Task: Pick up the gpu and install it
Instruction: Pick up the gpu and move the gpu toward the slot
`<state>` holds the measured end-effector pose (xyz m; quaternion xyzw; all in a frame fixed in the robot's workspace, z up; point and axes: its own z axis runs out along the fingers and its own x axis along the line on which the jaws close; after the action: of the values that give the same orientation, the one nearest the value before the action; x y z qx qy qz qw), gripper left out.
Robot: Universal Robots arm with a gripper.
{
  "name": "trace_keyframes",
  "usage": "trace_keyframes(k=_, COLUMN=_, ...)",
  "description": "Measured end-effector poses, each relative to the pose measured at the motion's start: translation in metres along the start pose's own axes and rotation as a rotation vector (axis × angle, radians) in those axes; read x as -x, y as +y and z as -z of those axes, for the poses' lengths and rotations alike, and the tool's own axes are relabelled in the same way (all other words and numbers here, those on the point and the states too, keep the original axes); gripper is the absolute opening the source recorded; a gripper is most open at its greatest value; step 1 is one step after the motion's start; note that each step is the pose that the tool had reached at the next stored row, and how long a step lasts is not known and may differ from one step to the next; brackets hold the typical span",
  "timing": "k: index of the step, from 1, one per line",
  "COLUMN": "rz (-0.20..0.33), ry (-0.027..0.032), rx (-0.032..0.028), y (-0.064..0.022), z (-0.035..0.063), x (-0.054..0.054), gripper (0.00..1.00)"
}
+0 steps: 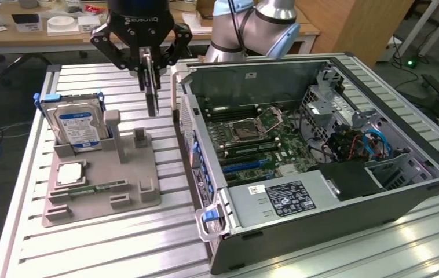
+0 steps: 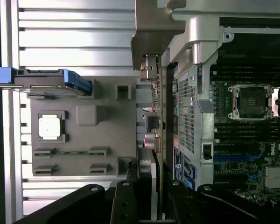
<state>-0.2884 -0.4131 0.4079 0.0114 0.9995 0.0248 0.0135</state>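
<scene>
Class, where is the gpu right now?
In the exterior view the gpu hangs upright, held in the hand, above the table, between the grey parts holder on that view's left and the open computer case on its right.

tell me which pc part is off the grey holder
The gpu, the thin black card in the end effector; hard drive and chip sit in the holder.
</scene>
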Motion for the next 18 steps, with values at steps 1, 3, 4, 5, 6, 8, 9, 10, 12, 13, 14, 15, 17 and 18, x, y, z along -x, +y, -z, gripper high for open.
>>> trace_keyframes(k=1, rz=0.000, ry=0.0000, rx=-0.0006, y=0.0000, z=0.0000, x=0.002, gripper=0.28)
trace_keyframes(k=3, rz=0.000, ry=-0.0002, rx=-0.0049, y=0.0001, z=-0.0001, x=0.004, gripper=0.28)
trace_keyframes(k=4, rz=0.000, ry=-0.0002, rx=-0.0080, y=0.0001, z=-0.0002, x=0.005, gripper=0.28)
trace_keyframes(k=5, rz=0.000, ry=-0.0002, rx=-0.0103, y=0.0001, z=-0.0002, x=0.006, gripper=0.28)
trace_keyframes(k=6, rz=0.000, ry=-0.0003, rx=-0.0124, y=0.0001, z=-0.0002, x=0.007, gripper=0.28)
trace_keyframes(k=8, rz=0.000, ry=-0.0003, rx=-0.0139, y=0.0002, z=-0.0003, x=0.009, gripper=0.28)
trace_keyframes(k=9, rz=0.000, ry=-0.0003, rx=-0.0140, y=0.0002, z=-0.0003, x=0.010, gripper=0.28)
trace_keyframes(k=10, rz=0.000, ry=-0.0003, rx=-0.0140, y=0.0002, z=-0.0003, x=0.011, gripper=0.28)
trace_keyframes(k=12, rz=0.000, ry=-0.0003, rx=-0.0138, y=0.0003, z=-0.0004, x=0.015, gripper=0.28)
trace_keyframes(k=13, rz=0.000, ry=-0.0004, rx=-0.0138, y=0.0004, z=-0.0005, x=0.017, gripper=0.28)
trace_keyframes(k=14, rz=0.000, ry=-0.0003, rx=-0.0138, y=0.0004, z=-0.0006, x=0.019, gripper=0.28)
trace_keyframes(k=15, rz=0.000, ry=-0.0003, rx=-0.0138, y=0.0005, z=-0.0006, x=0.022, gripper=0.28)
trace_keyframes(k=17, rz=0.000, ry=-0.0004, rx=-0.0138, y=0.0006, z=-0.0008, x=0.026, gripper=0.28)
trace_keyframes(k=18, rz=0.000, ry=-0.0003, rx=-0.0138, y=0.0006, z=-0.0008, x=0.028, gripper=0.28)
